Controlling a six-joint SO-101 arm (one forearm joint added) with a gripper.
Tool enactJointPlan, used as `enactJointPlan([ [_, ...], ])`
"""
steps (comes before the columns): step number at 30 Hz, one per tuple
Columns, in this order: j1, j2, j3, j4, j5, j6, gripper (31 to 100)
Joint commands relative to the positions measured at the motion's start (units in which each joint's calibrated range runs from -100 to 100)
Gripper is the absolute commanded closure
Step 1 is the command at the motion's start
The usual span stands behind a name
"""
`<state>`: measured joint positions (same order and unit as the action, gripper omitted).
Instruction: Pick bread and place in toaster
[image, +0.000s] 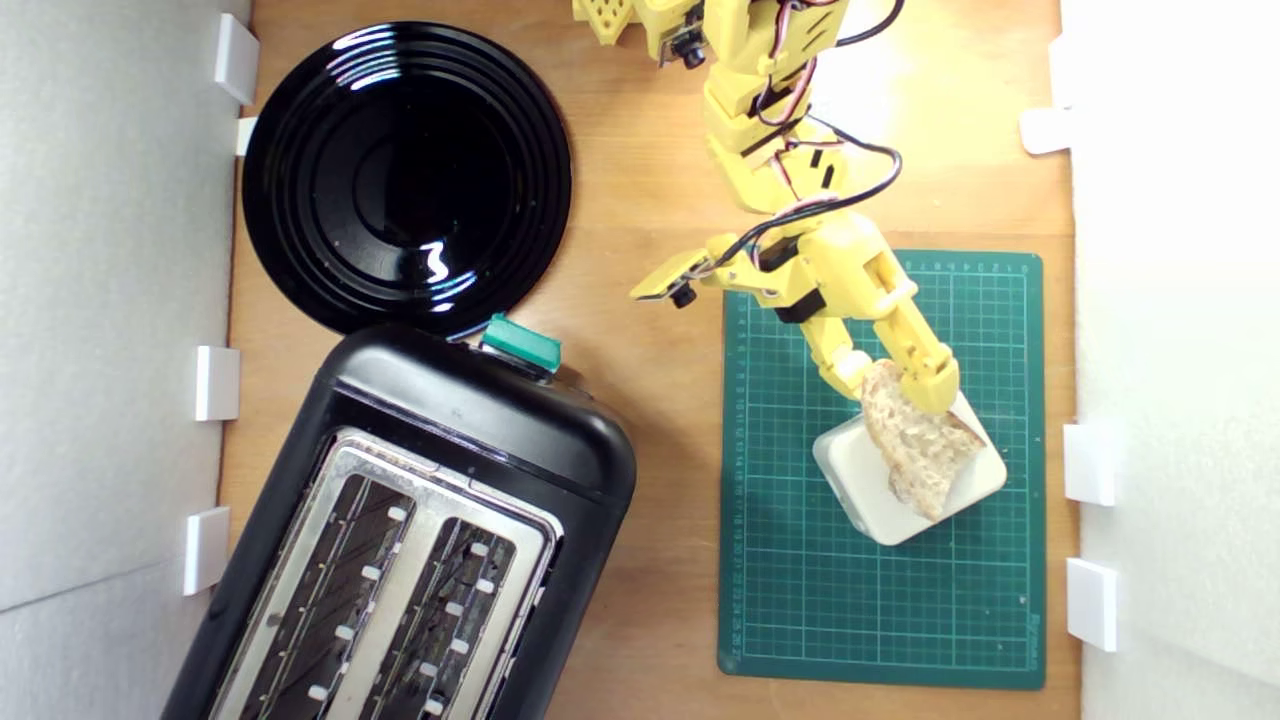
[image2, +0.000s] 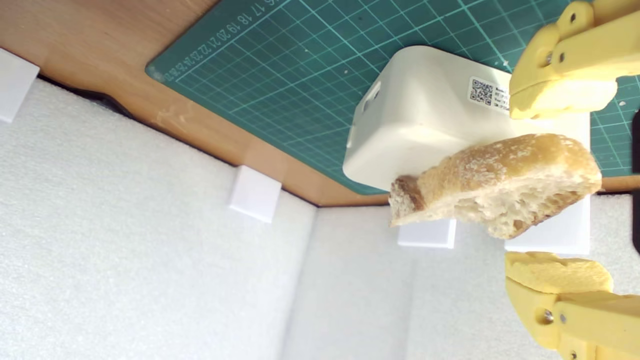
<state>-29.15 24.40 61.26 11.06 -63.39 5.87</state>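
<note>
The bread (image: 922, 450) (image2: 500, 185), a half-slice with pale holey crumb and tan crust, lies tilted on a cream rounded block (image: 870, 480) (image2: 425, 115) on the green cutting mat (image: 800, 600). My yellow gripper (image: 890, 385) (image2: 555, 185) is open and straddles the slice's rounded end. In the wrist view a gap shows between each finger and the bread. The black toaster (image: 400, 540) with its silver top plate and two empty slots stands at the exterior view's lower left, its green lever knob (image: 520, 345) facing the plate.
A round black plate (image: 405, 170) sits on the wooden table behind the toaster. White foam walls (image: 110, 300) with small white brackets (image: 1090, 463) line both sides. Bare wood (image: 660, 480) separates the toaster from the mat.
</note>
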Motion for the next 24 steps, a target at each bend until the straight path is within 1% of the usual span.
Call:
enactJointPlan([
  [1,-0.58,-0.61,-2.02,-0.36,-1.80,0.48,42.0],
  [4,-0.58,-0.61,-2.02,-0.36,-1.80,0.48,42.1],
  [5,-0.58,-0.61,-2.02,-0.36,-1.80,0.48,43.3],
  [9,-0.42,-0.69,-2.02,-0.36,-1.80,0.48,52.3],
  [10,-0.42,-0.77,-2.02,-0.36,-1.80,0.48,55.9],
  [16,-0.34,-0.94,-1.84,-0.36,-1.80,0.48,64.0],
  [24,-0.34,-1.11,-1.75,-0.36,-1.80,0.43,72.7],
])
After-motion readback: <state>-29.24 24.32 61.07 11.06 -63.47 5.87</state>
